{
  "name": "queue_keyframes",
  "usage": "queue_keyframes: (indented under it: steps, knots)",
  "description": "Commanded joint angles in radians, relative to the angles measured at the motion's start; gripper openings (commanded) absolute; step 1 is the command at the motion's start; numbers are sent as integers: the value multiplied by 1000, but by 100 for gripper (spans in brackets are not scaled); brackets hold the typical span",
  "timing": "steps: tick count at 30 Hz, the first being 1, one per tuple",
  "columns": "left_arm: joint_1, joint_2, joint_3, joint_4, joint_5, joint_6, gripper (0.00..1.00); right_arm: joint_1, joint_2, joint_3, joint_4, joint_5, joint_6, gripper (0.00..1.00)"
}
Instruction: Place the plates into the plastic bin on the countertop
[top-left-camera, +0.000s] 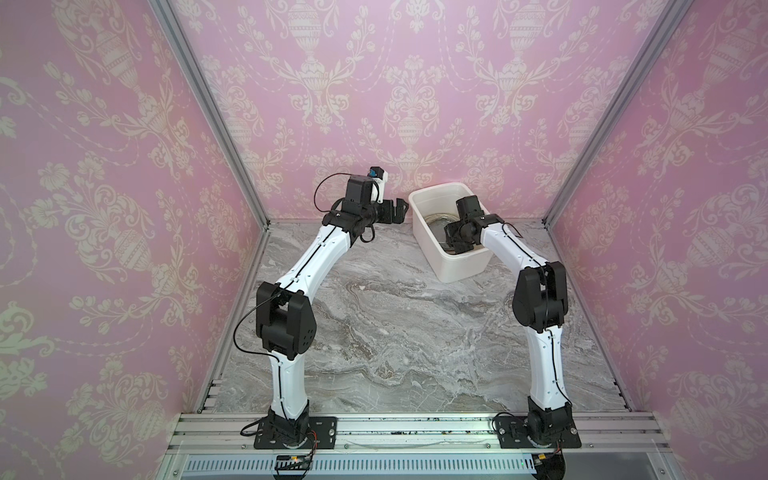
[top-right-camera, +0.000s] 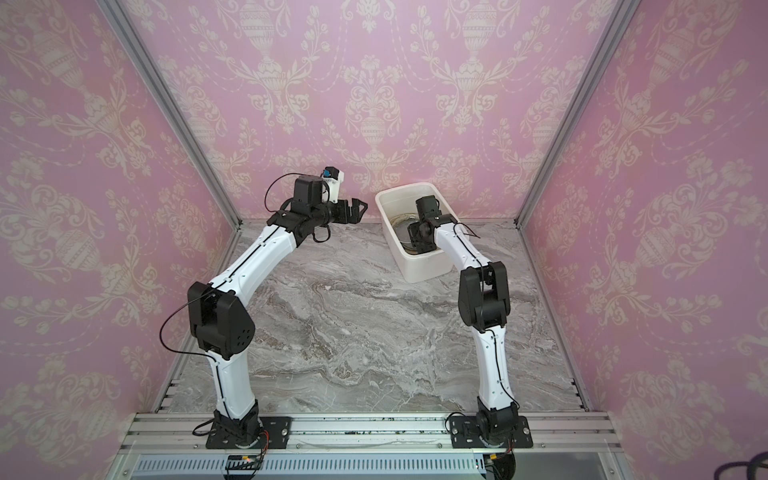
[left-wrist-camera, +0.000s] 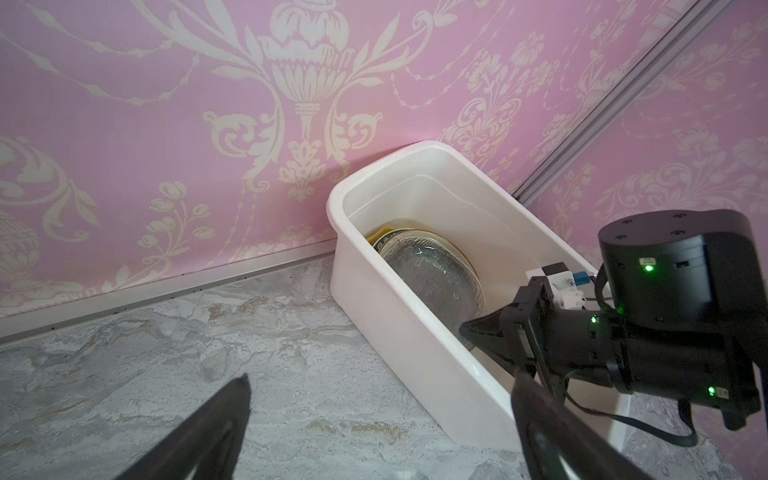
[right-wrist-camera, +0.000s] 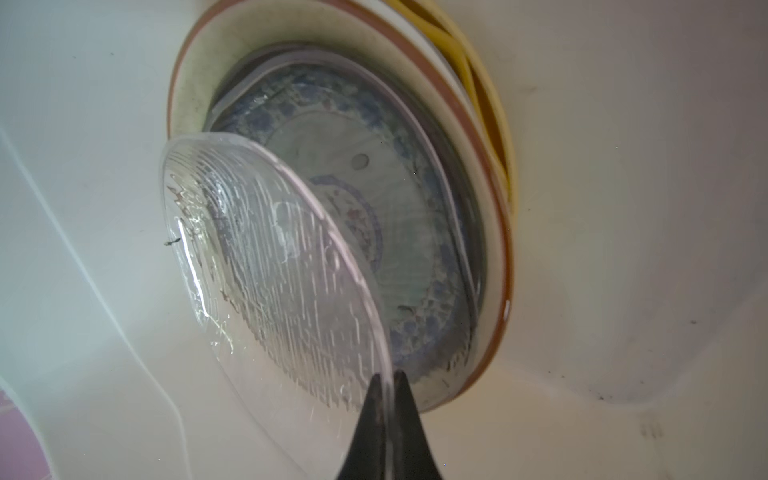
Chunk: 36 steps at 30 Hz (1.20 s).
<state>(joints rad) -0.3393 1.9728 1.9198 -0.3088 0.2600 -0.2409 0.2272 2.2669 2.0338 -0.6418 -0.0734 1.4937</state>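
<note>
The clear ribbed glass plate (right-wrist-camera: 266, 270) is down inside the plastic bin (left-wrist-camera: 407, 345). It's tilted and leaning over the stack of plates (right-wrist-camera: 399, 199) already in there. That stack goes blue-patterned plate (right-wrist-camera: 432, 266) on top, then a cream plate with a brown rim (right-wrist-camera: 191, 95), then yellow plates (right-wrist-camera: 488, 112) at the far side.

We've got the glass plate pinched by its rim with the right gripper (right-wrist-camera: 386, 380). The jaws are nearly together, with just the thin glass edge between them.

By our read this is the drop-off step, and probably for the last plate, since we can't spot any plates on the counter (top-left-camera: 374, 332) outside the bin.

Next move, we reckon, is to lower a touch so the plate lies flatter on the stack. After that we let the jaws go and lift straight up without clipping the bin wall. Glass looks slippery, so a gentle release seems wise.

The left gripper (top-left-camera: 400, 211) hangs in the air just beside the bin, on the side away from the right arm. Its jaws are spread wide with nothing in them.
</note>
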Motion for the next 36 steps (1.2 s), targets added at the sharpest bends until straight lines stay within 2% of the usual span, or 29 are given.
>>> queue_keyframes:
  steps: [1, 7, 13, 19, 24, 28, 36]
  knots:
    - [15, -6, -9, 0, 31, 14, 99, -8, -21, 1, -8, 7, 11, 0]
    - [26, -11, -12, 0, 30, 16, 99, -8, 32, 68, -33, 7, -1, 1]
    - [31, -9, -9, -3, 24, 16, 99, -12, 53, 103, -53, 10, -9, 16]
    - [33, -5, 1, -4, 18, 15, 99, -20, 39, 93, -62, 24, -13, 21]
    - [33, -9, 7, -3, 9, 14, 99, -22, 3, 77, -59, 45, -36, 29]
    - [35, -27, -9, 13, -8, 11, 99, -22, -47, 57, -67, 80, -70, 42]
    - [35, -106, -97, 80, -71, -10, 99, -23, -157, -2, -29, 114, -149, 47]
